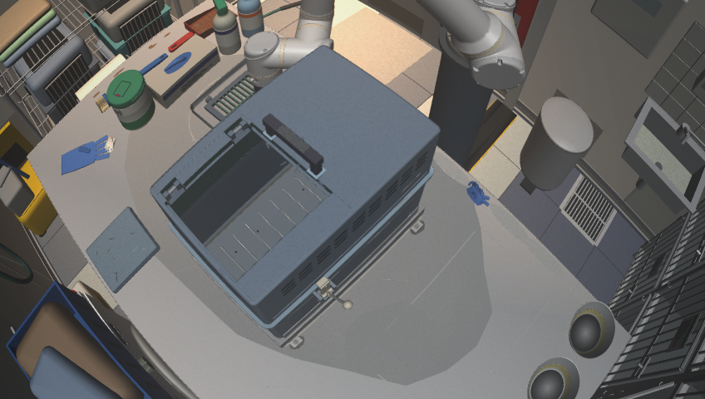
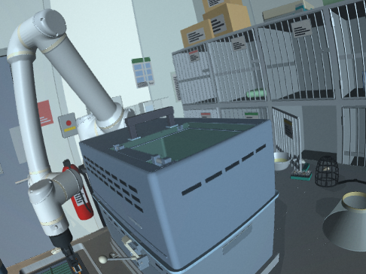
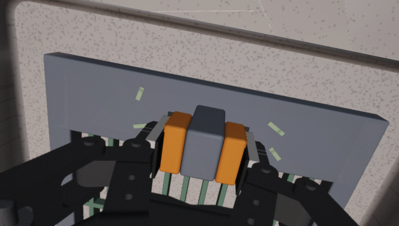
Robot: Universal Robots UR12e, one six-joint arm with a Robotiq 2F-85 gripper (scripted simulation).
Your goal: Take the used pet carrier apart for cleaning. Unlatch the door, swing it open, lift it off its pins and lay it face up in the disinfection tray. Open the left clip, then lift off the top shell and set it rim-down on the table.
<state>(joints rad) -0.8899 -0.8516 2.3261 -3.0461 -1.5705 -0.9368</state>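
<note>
My gripper (image 3: 199,145) is closed with its two fingers on the orange-sided grey grip block (image 3: 202,144) of the carrier door (image 3: 196,112). The door, a grey frame with green bars, lies inside the disinfection tray (image 1: 225,96) behind the carrier; in the side camera the carrier hides most of it and the gripper. The pet carrier (image 1: 297,198) stands mid-table with its door opening empty. Its grey top shell (image 2: 180,180) with a dark handle (image 1: 293,143) sits on the lower shell. The clip (image 1: 324,288) on the near side has a lever with a ball end (image 1: 348,305).
The tray's raised rim (image 3: 224,28) runs close around the door. Behind the tray stand bottles (image 1: 226,29), and to its left a green-lidded tub (image 1: 129,99). A blue glove (image 1: 84,154) and a blue mat (image 1: 122,248) lie left of the carrier, with open tabletop to its right.
</note>
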